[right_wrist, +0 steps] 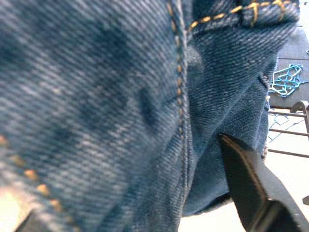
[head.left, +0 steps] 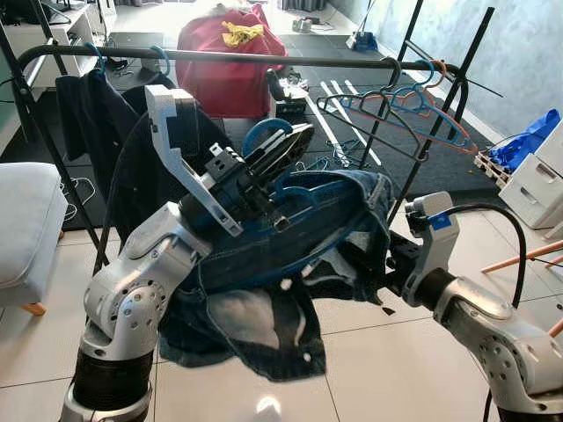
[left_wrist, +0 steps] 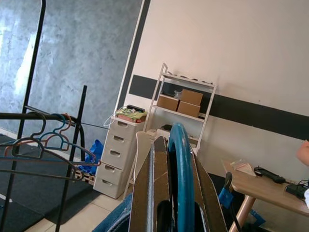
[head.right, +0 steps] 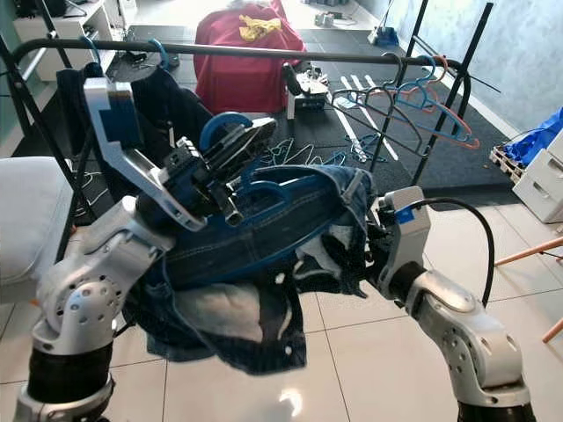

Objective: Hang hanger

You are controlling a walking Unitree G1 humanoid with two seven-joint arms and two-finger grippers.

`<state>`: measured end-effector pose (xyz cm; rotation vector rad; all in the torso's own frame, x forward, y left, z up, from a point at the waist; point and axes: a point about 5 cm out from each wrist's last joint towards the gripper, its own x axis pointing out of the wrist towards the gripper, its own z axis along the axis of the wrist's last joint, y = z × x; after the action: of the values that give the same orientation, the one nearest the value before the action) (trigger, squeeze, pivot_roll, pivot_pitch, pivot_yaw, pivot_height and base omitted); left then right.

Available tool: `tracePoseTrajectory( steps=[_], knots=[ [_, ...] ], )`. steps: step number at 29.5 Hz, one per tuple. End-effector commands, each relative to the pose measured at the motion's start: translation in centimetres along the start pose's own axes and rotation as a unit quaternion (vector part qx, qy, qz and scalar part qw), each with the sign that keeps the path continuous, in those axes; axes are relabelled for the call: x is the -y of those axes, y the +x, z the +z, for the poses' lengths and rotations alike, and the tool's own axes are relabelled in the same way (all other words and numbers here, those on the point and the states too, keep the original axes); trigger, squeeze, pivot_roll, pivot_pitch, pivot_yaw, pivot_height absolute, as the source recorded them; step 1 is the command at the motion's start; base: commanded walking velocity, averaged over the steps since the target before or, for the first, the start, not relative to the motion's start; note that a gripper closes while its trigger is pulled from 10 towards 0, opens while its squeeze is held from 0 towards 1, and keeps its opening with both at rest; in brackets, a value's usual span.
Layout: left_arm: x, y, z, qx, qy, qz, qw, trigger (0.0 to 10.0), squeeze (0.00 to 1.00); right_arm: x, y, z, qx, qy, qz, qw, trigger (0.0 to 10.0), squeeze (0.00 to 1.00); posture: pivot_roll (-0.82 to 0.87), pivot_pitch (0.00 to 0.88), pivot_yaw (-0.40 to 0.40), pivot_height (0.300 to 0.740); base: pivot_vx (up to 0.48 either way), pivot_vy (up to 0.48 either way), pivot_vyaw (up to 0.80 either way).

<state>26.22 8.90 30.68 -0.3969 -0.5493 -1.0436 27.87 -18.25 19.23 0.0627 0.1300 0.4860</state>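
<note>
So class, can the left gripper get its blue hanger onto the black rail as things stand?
Probably yes: the left gripper holds the blue hanger just below the black rail, with a bare stretch above, though the jeans add weight.

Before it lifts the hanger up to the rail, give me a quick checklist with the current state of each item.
1. Left hand shut on the blue hanger hook: ok, the hook sits clamped between its fingers in the left wrist view.
2. Denim jeans on the hanger: ok, draped, though bunched.
3. Right hand supporting the jeans: cannot tell, the denim is between its fingers but hides its grip.
4. Hook above the black rail: not ok, it is below the rail.
5. Free rail space: ok, a bare stretch lies between the dark garment and the empty hangers.
</note>
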Motion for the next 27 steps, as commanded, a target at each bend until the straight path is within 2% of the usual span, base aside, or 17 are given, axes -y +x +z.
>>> tracePoseTrajectory(
  steps=[1, 16, 18, 20, 23, 24, 26, 27],
  knots=[
    [0.8, 0.2, 0.5, 0.018, -0.002, -0.021, 1.000, 10.0, 0.00, 0.3, 0.0, -0.1, 0.002, 0.001, -0.009, 1.000, 0.0, 0.00, -0.06, 0.097, -0.066, 0.740, 0.000, 0.000, 0.00],
    [0.4, -0.6, -0.1, -0.010, 0.006, -0.014, 1.000, 10.0, 0.00, 0.2, -0.1, 0.9, 0.031, -0.002, -0.008, 0.999, 0.0, 0.00, -0.06, 0.100, -0.065, 0.740, 0.000, 0.000, 0.00],
    [0.4, -0.8, -0.4, -0.026, 0.018, -0.021, 0.999, 10.0, 0.00, 0.4, -0.1, 1.0, 0.034, -0.003, -0.010, 0.999, 0.0, 0.00, -0.06, 0.101, -0.066, 0.740, 0.000, 0.000, 0.00],
    [0.8, -1.7, -1.7, -0.077, 0.039, -0.059, 0.994, 10.0, 0.00, 0.7, -0.2, 1.5, 0.043, -0.007, -0.018, 0.999, 0.0, 0.00, -0.07, 0.100, -0.066, 0.740, 0.000, 0.000, 0.00],
    [1.0, -2.0, -2.1, -0.094, 0.044, -0.073, 0.992, 10.0, 0.00, 0.9, -0.2, 1.7, 0.046, -0.008, -0.021, 0.999, 0.0, 0.00, -0.07, 0.100, -0.066, 0.740, 0.000, 0.000, 0.00],
    [1.1, -2.6, -2.5, -0.120, 0.052, -0.094, 0.987, 10.0, 0.00, 1.0, -0.2, 2.0, 0.051, -0.010, -0.025, 0.998, 0.0, 0.00, -0.07, 0.100, -0.066, 0.740, 0.000, 0.000, 0.00],
    [1.1, -2.6, -2.5, -0.120, 0.052, -0.094, 0.987, 10.0, 0.00, 1.0, -0.2, 2.0, 0.051, -0.010, -0.025, 0.998, 0.0, 0.00, -0.07, 0.100, -0.066, 0.740, 0.000, 0.000, 0.00],
    [1.0, -3.3, -2.7, -0.144, 0.060, -0.114, 0.981, 10.0, 0.00, 1.2, -0.3, 2.4, 0.057, -0.012, -0.030, 0.998, 0.0, 0.00, -0.07, 0.100, -0.066, 0.740, 0.000, 0.000, 0.00]
  ],
)
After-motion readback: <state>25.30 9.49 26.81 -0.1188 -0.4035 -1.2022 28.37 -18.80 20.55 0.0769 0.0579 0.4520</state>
